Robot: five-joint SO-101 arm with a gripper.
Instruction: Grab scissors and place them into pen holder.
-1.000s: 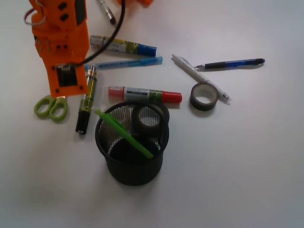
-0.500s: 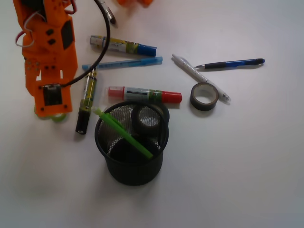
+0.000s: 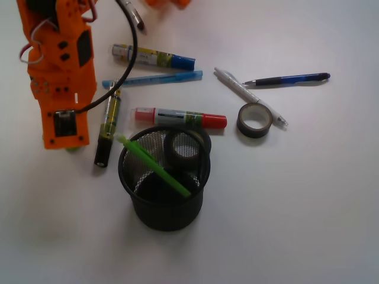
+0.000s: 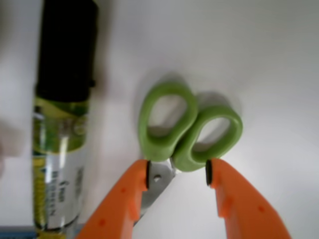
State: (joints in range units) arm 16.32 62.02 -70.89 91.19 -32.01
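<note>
In the wrist view the scissors (image 4: 187, 127) lie flat on the white table, lime-green loop handles pointing away from me, silver blades running back under my left finger. My gripper (image 4: 177, 174) straddles them at the neck just below the loops. One pad is beside the metal by the pivot, the other beside the green handle, neither gripping yet. In the front view my orange arm (image 3: 59, 89) covers the scissors; only a green sliver (image 3: 72, 148) shows beneath it. The pen holder (image 3: 166, 213), a black mesh cup, stands to the right of the arm.
A yellow-green marker with a black cap (image 4: 62, 124) lies just right of the scissors. The holder contains a green stick (image 3: 157, 167) and a tape roll (image 3: 183, 146). A red marker (image 3: 180, 118), blue markers, pens and another tape roll (image 3: 254, 120) lie behind and right.
My arm has swung left and come down over the scissors, which lay in plain sight a second ago. In the last half second it sank a little lower.
</note>
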